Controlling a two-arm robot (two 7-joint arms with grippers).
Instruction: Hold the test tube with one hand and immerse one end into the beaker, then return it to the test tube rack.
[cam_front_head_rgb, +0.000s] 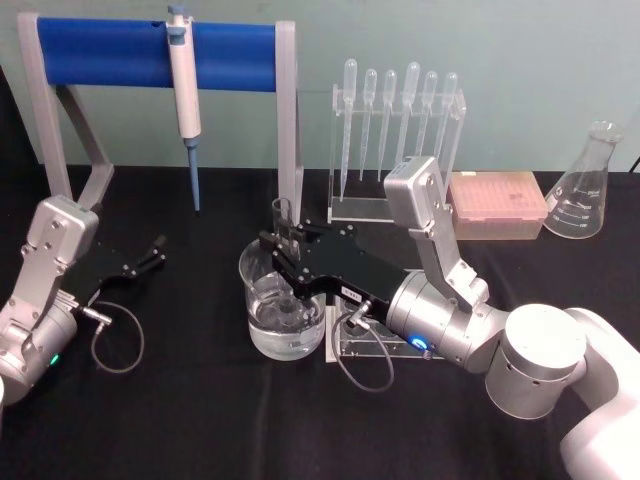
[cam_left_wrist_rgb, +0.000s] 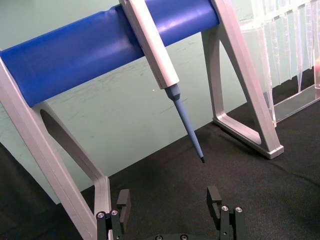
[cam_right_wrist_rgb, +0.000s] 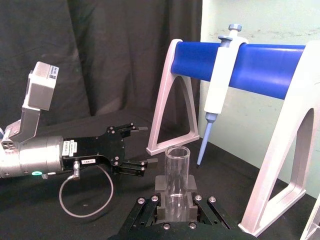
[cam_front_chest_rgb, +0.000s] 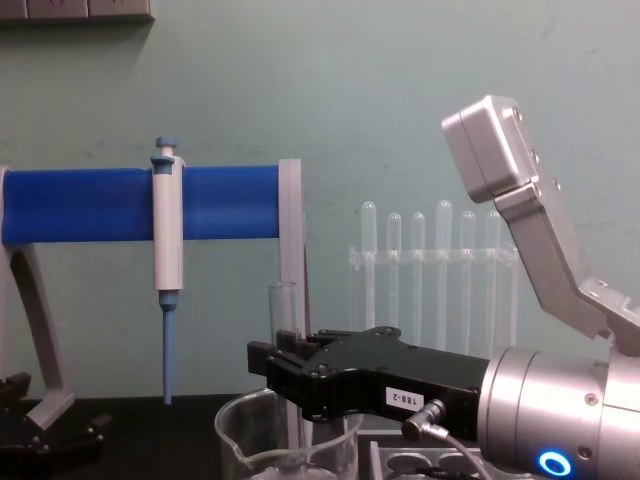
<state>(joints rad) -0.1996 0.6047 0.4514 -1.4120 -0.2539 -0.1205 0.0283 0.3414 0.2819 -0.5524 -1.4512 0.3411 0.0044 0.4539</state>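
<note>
Head view: the black angular right gripper (cam_front_head_rgb: 285, 262) clamps a clear, smooth glass test tube (cam_front_head_rgb: 283, 215) upright, open rim up, round end down inside the wide clear glass beaker (cam_front_head_rgb: 283, 325).
Left wrist view: the left gripper (cam_left_wrist_rgb: 169, 200) gapes, holding nothing.
Chest view: the tube stands vertical.

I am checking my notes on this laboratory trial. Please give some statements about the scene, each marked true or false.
1. The right gripper is shut on the clear glass test tube, which stands upright. True.
2. The test tube stands in its rack. False: it hangs over the wide clear glass beaker, lower end inside the rim; the clear rack sits beside the beaker.
3. The beaker holds clear liquid. True.
4. The left gripper holds the white-and-blue micropipette. False: it is open and empty, low at the left; the micropipette hangs on the blue bar.
5. The clear conical flask lies on its side. False: it stands upright, far right.
</note>
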